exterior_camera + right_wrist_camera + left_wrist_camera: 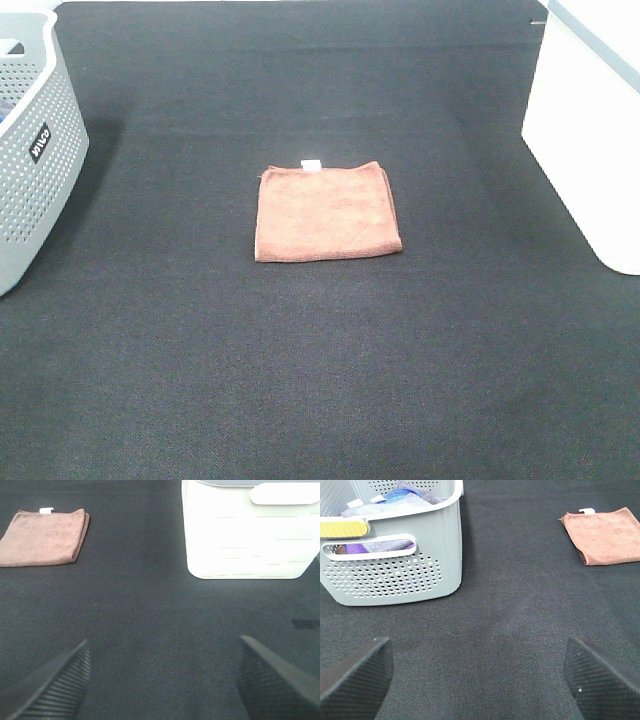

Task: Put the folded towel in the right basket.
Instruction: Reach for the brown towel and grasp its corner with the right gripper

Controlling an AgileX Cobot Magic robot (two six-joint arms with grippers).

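A folded brown towel (326, 212) with a small white tag lies flat in the middle of the black table. It also shows in the left wrist view (606, 534) and the right wrist view (44, 536). The white right basket (590, 130) stands at the right edge; the right wrist view shows its side (247, 535). My left gripper (480, 680) is open and empty, high over bare cloth between the grey basket and the towel. My right gripper (162, 680) is open and empty, in front of the white basket. Neither arm shows in the high view.
A grey perforated basket (30, 150) stands at the left edge; the left wrist view (395, 555) shows it holding several cloths. The table is covered in black cloth (320, 380).
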